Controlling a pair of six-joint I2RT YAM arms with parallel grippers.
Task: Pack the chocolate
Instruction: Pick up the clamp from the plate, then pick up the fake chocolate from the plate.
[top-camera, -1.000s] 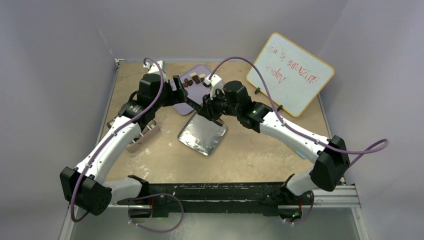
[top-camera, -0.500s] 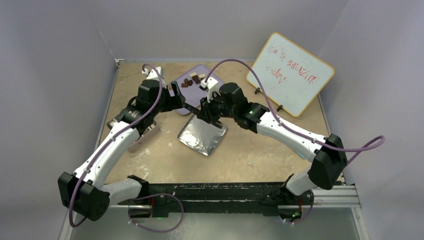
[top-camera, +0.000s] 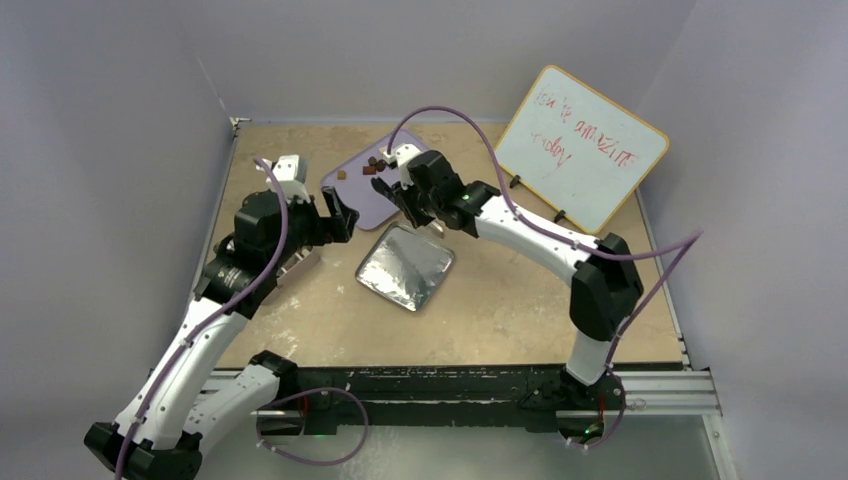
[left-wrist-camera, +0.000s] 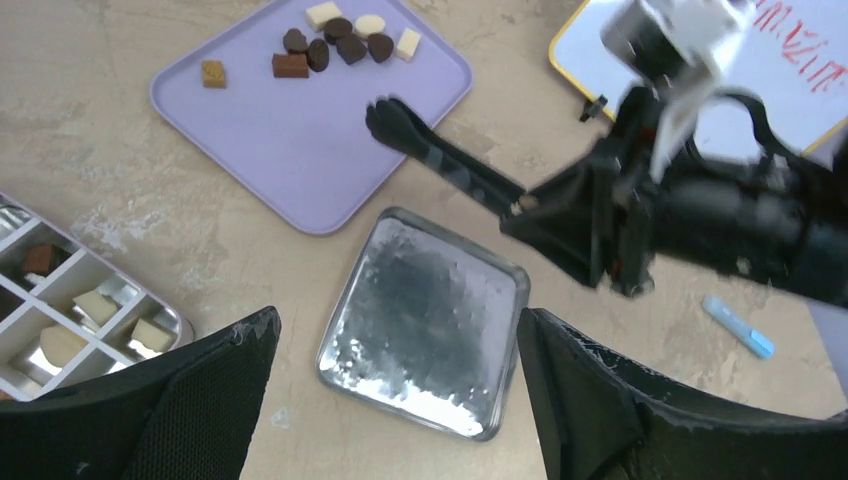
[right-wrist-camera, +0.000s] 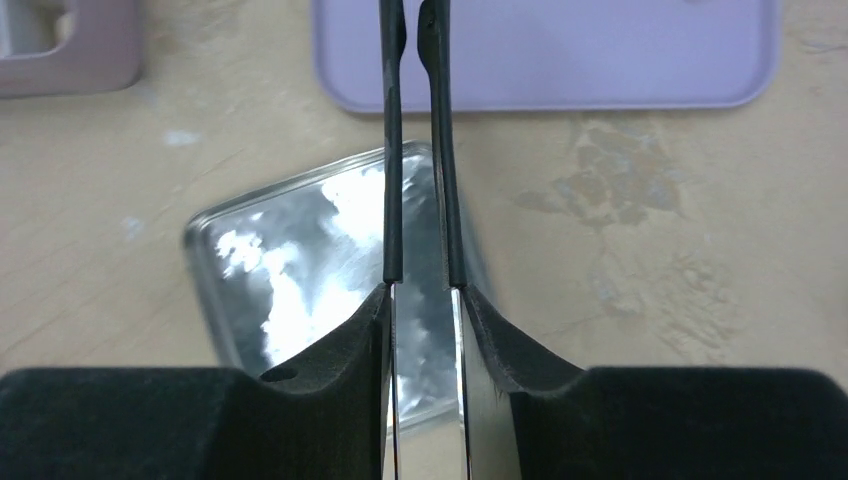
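Your right gripper (left-wrist-camera: 385, 110) is hovering at lilac tray's near edge, long fingers pointing at chocolate (left-wrist-camera: 340, 45) clustering beyond tips, along far edge. Fingers nearly together; whether pinching anything, cannot tell. Your left gripper (left-wrist-camera: 397, 320) is hanging spread wide left of silver square (left-wrist-camera: 440, 270), farther off.

place: robot lab cell | signs: plain walls (top-camera: 120, 150) round tabletop (top-camera: 500, 305), arms (top-camera: 215, 320) bolted to rail (top-camera: 450, 384), whiteboard (top-camera: 585, 150)

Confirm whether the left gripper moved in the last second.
Yes. The left gripper backed off the lilac tray toward the near-left, and is now outside its near-left edge in the top view.
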